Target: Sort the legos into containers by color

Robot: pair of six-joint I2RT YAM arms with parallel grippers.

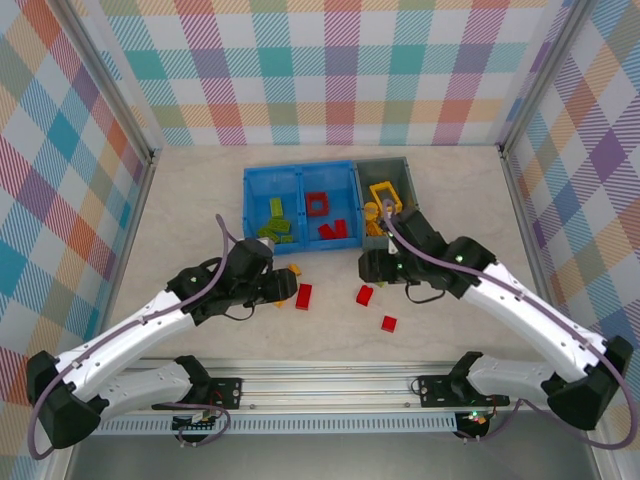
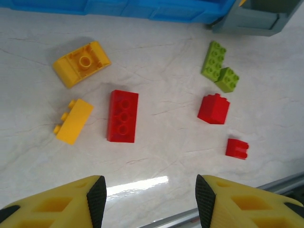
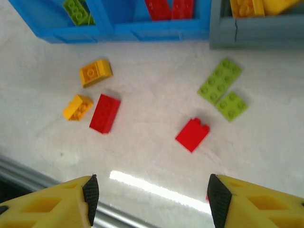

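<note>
Landmark: blue bin (image 1: 300, 170), two compartments. Greens lie in its left one and reds in its right, so each colour has its place.
Grey bin (image 1: 384, 162): against the blue bin's right end. It holds the yellows, a hollow yellow frame (image 1: 384, 192) among them.
Loose legos: all on the table on the near side of the blue bin. They are a long red brick (image 2: 123, 116), a yellow curved piece (image 2: 81, 63), a small yellow brick (image 2: 73, 121), two green bricks (image 2: 213, 60) corner to corner, a square red brick (image 2: 213, 109) and a small red brick (image 2: 237, 148).
Left gripper (image 2: 148, 190): fingers spread wide, nothing between them. It hovers on the near side of the blue bin's left compartment, looking down on the red and yellow cluster.
Right gripper (image 3: 149, 194): also wide open and empty, on the near side of the blue bin's right end.
Why open: probably both are between picks, and the wide gap suits dropping over a brick.
Progress: most pieces look sorted, with seven strays left.
Likely next: the long red brick lies clear of its neighbours, so it should be an easy grasp across its narrow sides.
</note>
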